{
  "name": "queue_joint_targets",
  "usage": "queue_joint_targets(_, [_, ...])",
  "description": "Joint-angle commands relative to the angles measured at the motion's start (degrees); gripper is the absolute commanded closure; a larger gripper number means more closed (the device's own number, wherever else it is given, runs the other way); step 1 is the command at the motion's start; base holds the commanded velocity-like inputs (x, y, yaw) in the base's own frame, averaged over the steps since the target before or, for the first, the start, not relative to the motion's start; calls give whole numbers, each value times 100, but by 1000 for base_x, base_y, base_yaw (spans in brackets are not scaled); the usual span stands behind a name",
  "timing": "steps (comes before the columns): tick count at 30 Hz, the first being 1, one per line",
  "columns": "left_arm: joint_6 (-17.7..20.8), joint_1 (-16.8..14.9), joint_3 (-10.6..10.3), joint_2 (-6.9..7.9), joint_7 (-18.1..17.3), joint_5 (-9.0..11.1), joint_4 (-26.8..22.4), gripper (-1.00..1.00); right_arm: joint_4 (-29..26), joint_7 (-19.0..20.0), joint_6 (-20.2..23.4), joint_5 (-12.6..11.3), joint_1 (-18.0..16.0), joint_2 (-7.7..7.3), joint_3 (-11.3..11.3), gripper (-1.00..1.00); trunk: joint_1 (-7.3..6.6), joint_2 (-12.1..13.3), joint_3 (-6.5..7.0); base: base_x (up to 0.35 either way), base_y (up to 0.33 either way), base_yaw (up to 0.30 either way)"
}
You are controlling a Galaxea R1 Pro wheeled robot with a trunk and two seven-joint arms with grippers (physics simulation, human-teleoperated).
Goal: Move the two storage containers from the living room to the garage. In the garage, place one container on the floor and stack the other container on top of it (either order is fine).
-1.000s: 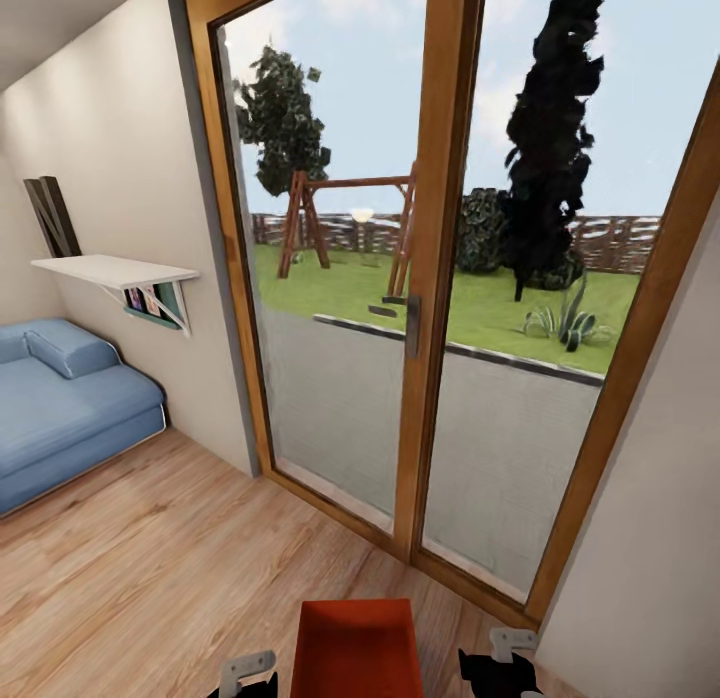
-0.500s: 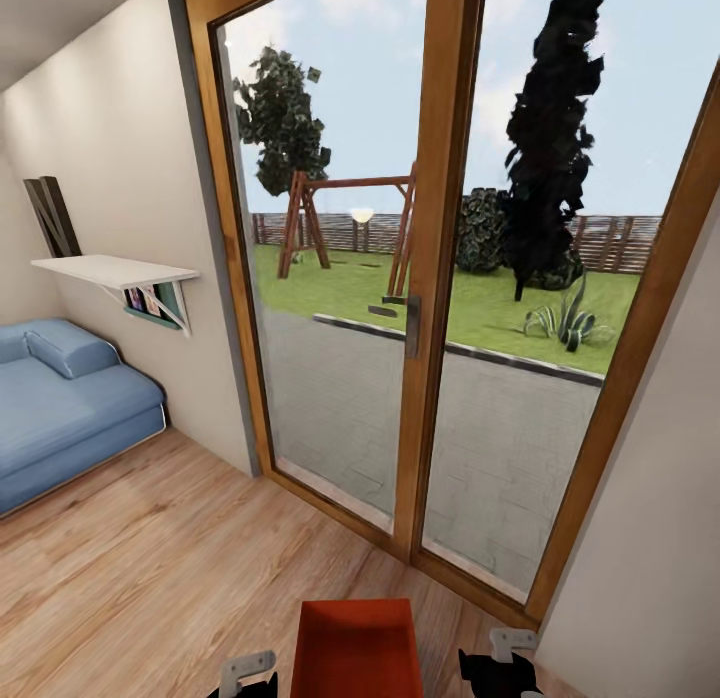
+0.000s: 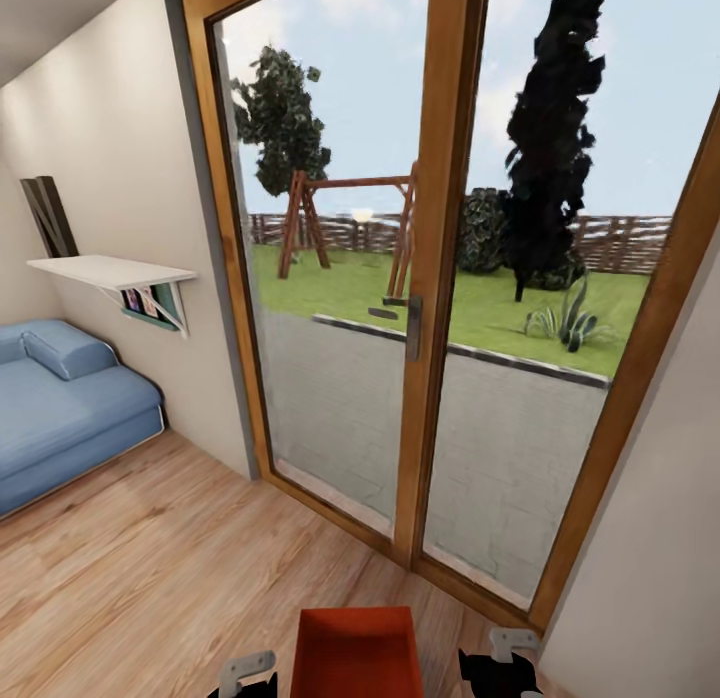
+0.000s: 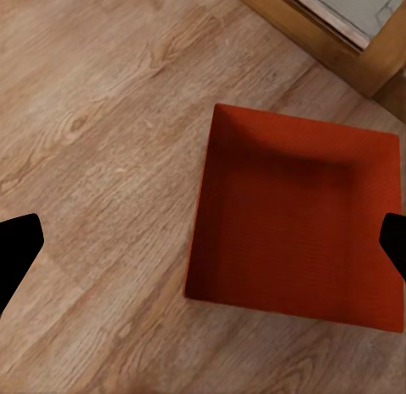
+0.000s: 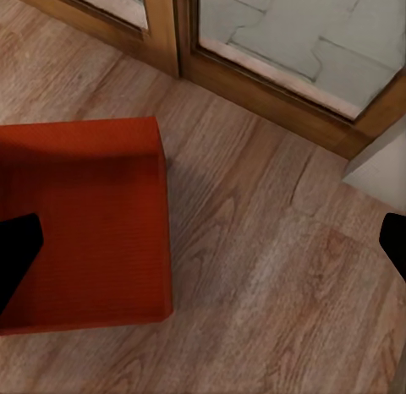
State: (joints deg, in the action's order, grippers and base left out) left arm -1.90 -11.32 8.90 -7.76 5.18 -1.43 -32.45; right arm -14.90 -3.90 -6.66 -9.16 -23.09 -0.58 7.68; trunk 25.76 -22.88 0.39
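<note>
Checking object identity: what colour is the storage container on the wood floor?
Rust-red storage container, plain inside; clearest in the left wrist view.

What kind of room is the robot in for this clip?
Most likely a home living room: light wood-plank floor, a blue cushioned sofa against the wall, and wood-framed glass doors looking out on a garden with a swing set. A rust-red storage container sits on the floor.
</note>
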Motion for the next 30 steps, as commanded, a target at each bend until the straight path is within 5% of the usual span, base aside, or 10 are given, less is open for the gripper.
queue_joint_targets(1, [-20, -2, 24, -6, 1, -15, 5, -100, 4, -23, -20, -59, -2, -4, 49, -100, 3, -4, -2, 52, 0, 0])
queue_joint_targets(30, [-21, -2, 24, -6, 1, -15, 3, -100, 4, -24, -20, -59, -2, -4, 49, -100, 3, -4, -2, 10, 41, 0])
